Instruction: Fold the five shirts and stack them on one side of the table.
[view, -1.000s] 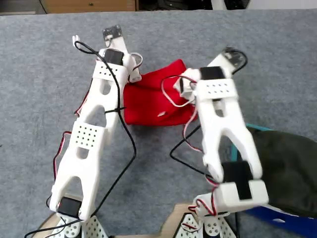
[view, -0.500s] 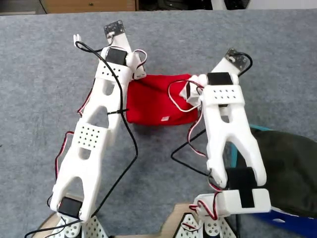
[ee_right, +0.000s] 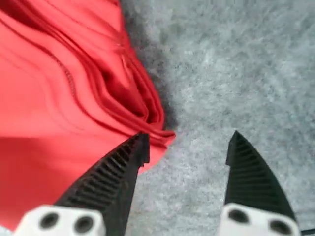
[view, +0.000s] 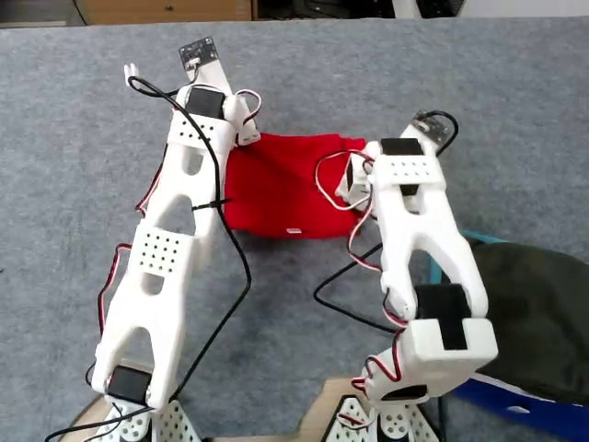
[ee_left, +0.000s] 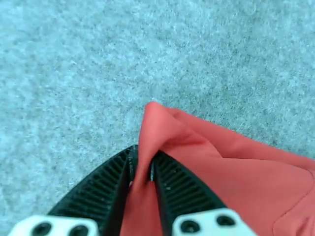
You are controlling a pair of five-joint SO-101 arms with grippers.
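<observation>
The right fingers [ee_right: 110,179] spring apart and let go, now just beside the folded edge of the red shirt [view: 285,189]. The left fingers [ee_left: 103,191] stay clenched on its corner, tugging outward. It settles flatter on the bench [view: 74,138], between the arms. This fold looks nearly done.

Worktop [view: 74,184]: grey carpet-like surface. Red shirt [view: 285,189] lies on it, folded, around mid-width on the far half. At the right edge, a dark green garment [view: 534,313] sits piled over a blue garment [view: 525,410], with a teal fabric edge [view: 479,239] showing just beside the pile.
</observation>
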